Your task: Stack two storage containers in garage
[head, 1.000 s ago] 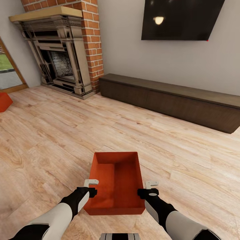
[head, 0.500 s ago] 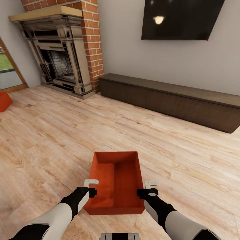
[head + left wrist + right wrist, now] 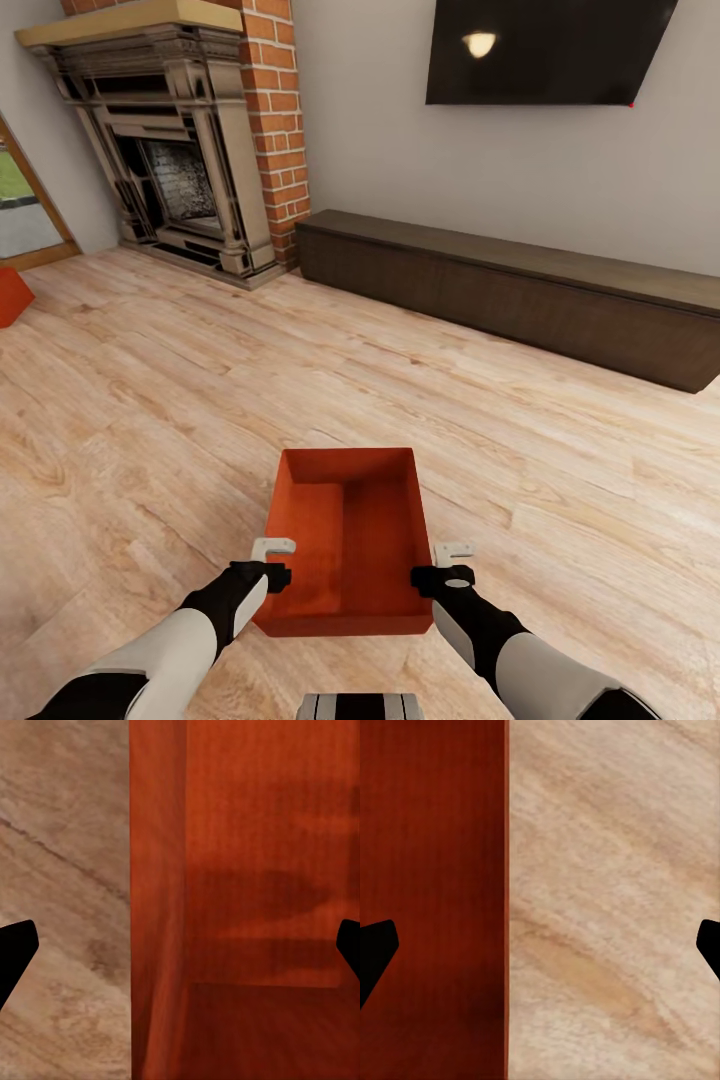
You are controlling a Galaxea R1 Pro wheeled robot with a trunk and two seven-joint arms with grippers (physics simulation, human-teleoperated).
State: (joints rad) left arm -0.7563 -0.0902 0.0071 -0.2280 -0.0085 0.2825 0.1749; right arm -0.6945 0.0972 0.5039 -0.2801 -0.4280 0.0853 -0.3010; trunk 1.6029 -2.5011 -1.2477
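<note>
One orange-red storage container (image 3: pixel 345 540) lies open-topped on the light wood plank floor (image 3: pixel 150 400) of the living room, straight ahead of me. My left gripper (image 3: pixel 275 562) is open and straddles its left side wall (image 3: pixel 157 900). On the other side, my right gripper (image 3: pixel 445 565) is also open, astride the right side wall (image 3: pixel 504 900). In both wrist views the black fingertips (image 3: pixel 15 952) (image 3: pixel 375 952) stand far apart, clear of the thin wall. A corner of the second orange-red container (image 3: pixel 10 295) shows at the far left edge.
A brick fireplace (image 3: pixel 180 150) stands at the back left, with a glass door (image 3: pixel 20 210) beside it. A long dark low bench (image 3: pixel 520 290) runs along the grey wall under the wall TV (image 3: pixel 545 50). Open plank floor spreads between me and them.
The room has slid slightly upward, so the camera has moved. The container has slid slightly up with it, while both grippers keep their places in the picture.
</note>
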